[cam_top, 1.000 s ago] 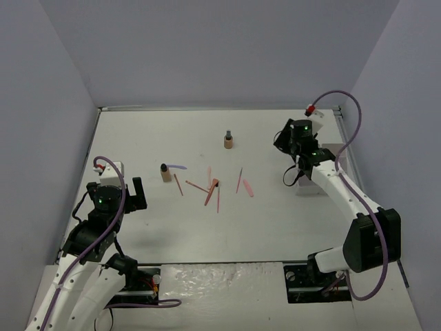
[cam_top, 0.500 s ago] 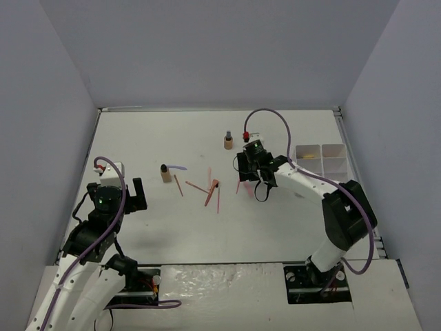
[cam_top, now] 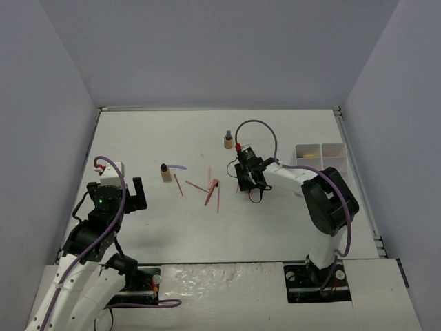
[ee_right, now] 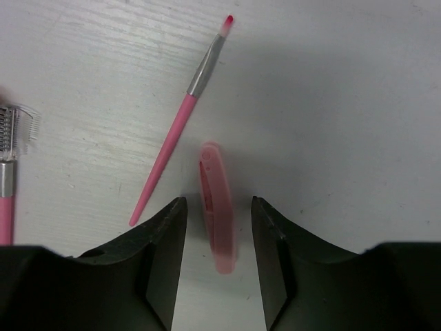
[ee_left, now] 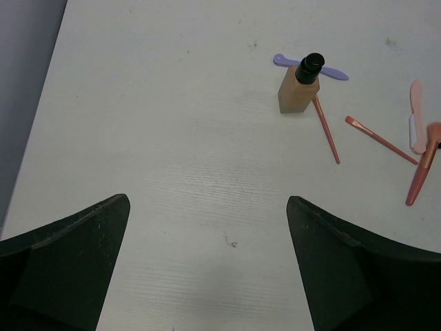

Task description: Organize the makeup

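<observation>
Makeup is spread over the white table (cam_top: 275,224). One piece of it, a flat pink stick (ee_right: 218,227), lies between the fingers of the right gripper (ee_right: 218,203). The jaws are partly open and low at the tabletop, one finger on each side of the stick. A thin strip of table shows between each finger and the stick, so nothing is gripped.

Just left of that stick in the right wrist view lies a thin pink brush (ee_right: 180,121) with a silver collar and a red tip, slanting away from the fingers. At the left edge of that view is the bristled end of another pink tool (ee_right: 9,141).

From above, the right gripper sits near the middle of the table, just right of a loose cluster of pink and red sticks (cam_top: 210,191). Beyond it a far bottle (cam_top: 228,142), tan with a dark cap, stands upright. A white tray (cam_top: 321,153) sits at the right edge, well apart from the cluster.

The left gripper (ee_left: 207,201) hovers over bare table on the left side, jaws spread wide and holding nothing. Ahead of it a near bottle (ee_left: 296,93), also tan and dark-capped, stands upright. A lilac stick (ee_left: 335,73) lies just behind its cap, and a thin red stick (ee_left: 327,132) runs out from its base. Farther right lie a slim brush (ee_left: 382,140), a pale pink spatula (ee_left: 416,117) and a thicker coral stick (ee_left: 419,176).
</observation>
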